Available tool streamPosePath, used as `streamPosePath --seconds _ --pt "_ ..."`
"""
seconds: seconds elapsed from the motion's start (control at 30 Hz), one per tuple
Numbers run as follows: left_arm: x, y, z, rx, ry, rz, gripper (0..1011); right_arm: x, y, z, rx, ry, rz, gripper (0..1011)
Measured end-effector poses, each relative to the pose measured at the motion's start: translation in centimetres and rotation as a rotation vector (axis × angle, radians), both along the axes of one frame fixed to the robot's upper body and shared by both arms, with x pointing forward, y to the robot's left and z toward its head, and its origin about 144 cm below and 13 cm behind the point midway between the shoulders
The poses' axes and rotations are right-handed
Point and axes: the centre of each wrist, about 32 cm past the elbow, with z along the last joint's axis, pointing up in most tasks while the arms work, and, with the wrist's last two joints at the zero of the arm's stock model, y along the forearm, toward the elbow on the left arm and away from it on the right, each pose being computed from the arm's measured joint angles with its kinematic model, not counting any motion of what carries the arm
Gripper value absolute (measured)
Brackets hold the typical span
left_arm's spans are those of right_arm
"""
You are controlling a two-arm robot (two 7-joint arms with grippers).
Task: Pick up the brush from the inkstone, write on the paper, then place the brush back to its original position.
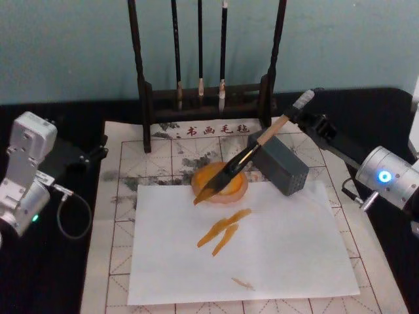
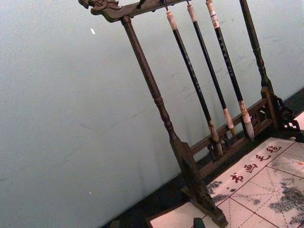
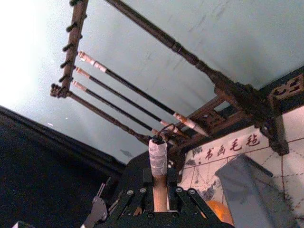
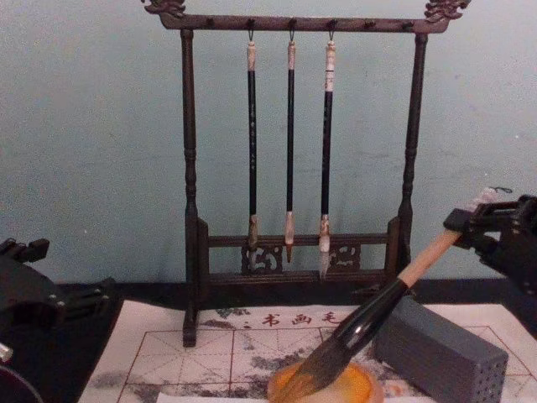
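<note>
**Item 1, brush** (image 1: 252,149): pale wood handle, glossy black lower section, white cap, bristles stained orange. You see it slanted, bristles down on the orange inkstone (image 1: 226,190), cap toward 2 o'clock.
**Right gripper** (image 1: 292,118): clamped on the upper handle.
**Left gripper** (image 1: 95,154): parked at 9 o'clock, open and empty.
**Surface:** red-grid paper (image 1: 118,222) on a black table (image 1: 52,275), with a white sheet (image 1: 281,255) bearing orange strokes. There is a grey block (image 1: 281,163) at 1 o'clock. A rack (image 1: 141,98) of 3 thin brushes stands at 12, against a teal wall (image 1: 65,46).
**Views:** chest view gives you the slant, head view the strokes.

Pale teal wall (image 4: 84,126); apparently black tabletop (image 1: 59,281).
</note>
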Motion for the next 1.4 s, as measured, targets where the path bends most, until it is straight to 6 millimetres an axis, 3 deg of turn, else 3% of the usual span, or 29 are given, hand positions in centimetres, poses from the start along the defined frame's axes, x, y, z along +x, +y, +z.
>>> streamPosePath --seconds 1.4 --pt "0.0 0.0 0.0 0.0 0.0 0.0 1001 0.4 2.2 -1.0 -0.077 -0.006 0.121 202"
